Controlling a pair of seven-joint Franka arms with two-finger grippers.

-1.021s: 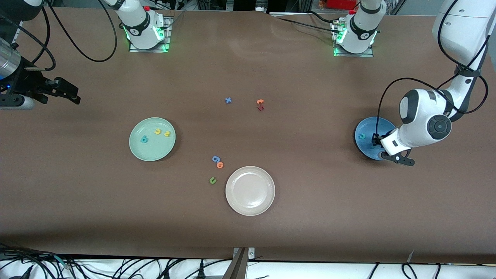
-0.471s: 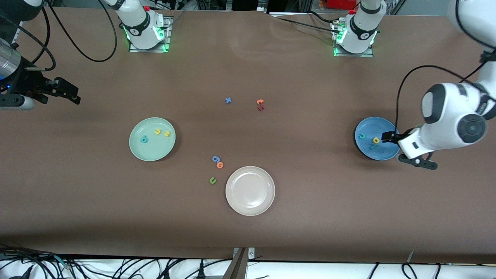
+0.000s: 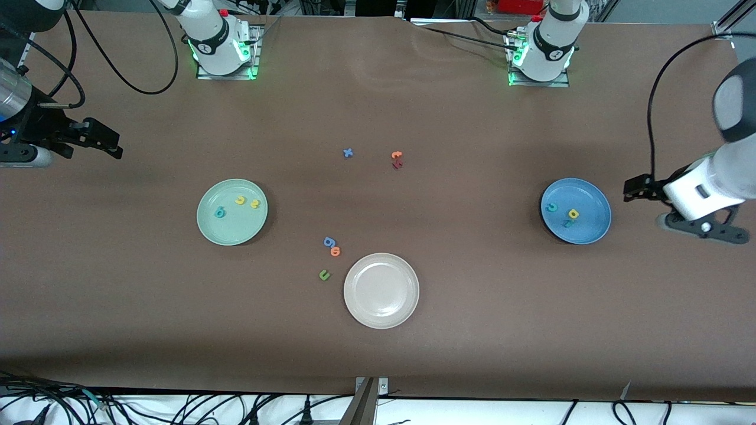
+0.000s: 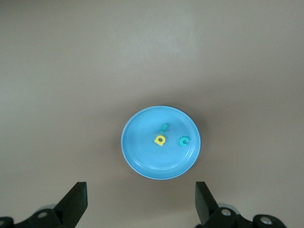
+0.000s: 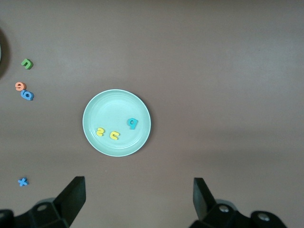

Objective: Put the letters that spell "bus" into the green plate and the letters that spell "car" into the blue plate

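In the green plate [image 3: 232, 212] I see the teal b [image 3: 220, 212], yellow u [image 3: 240, 200] and s [image 3: 254, 204]; in the blue plate [image 3: 576, 211] the c [image 3: 551, 207], a [image 3: 573, 213] and r [image 3: 567, 223]. My wrist views alone show both grippers' jaws spread wide and empty: left gripper [image 3: 635, 190] raised high, clear of the blue plate, right gripper [image 3: 106, 141] waiting at its table end.

Even overhead light, sharp wrist views.
Motion blur on left arm [image 3: 729, 118]; soft shadows beside plates; mild glare on blue plate [image 4: 142, 161].
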